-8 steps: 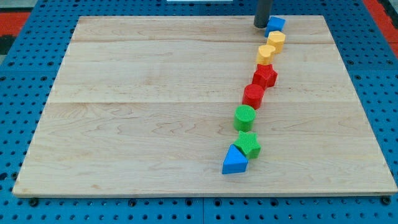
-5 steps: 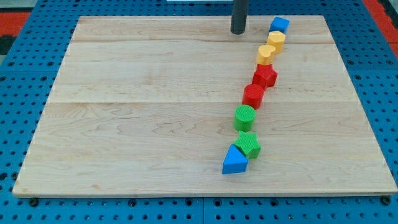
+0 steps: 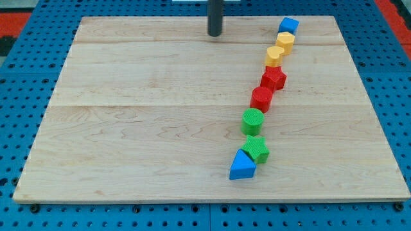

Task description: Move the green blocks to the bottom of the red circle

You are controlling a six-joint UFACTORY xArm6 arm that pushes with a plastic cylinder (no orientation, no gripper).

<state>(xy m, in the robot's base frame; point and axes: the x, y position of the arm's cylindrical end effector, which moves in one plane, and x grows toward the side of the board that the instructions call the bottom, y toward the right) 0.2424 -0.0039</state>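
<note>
Our tip [image 3: 214, 34] has slid left along the desk's top edge, leaving the green blocks untouched; we carry no fingers.

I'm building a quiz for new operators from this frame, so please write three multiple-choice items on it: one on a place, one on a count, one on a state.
1. Where is my tip?
A. near the view's top, left of the block line
B. touching the green star
C. at the view's bottom right corner

2. How many blocks are on the board?
A. five
B. eight
C. ten

3. How does the green star stand to the blue triangle?
A. far apart
B. stacked on it
C. right against it

Key:
1 A: the rod ends on bare wood, well left of the blue cube.
2 B: two blue, two yellow, the red star, the red cylinder, the green cylinder and the green star.
3 C: no wood shows between them.
</note>
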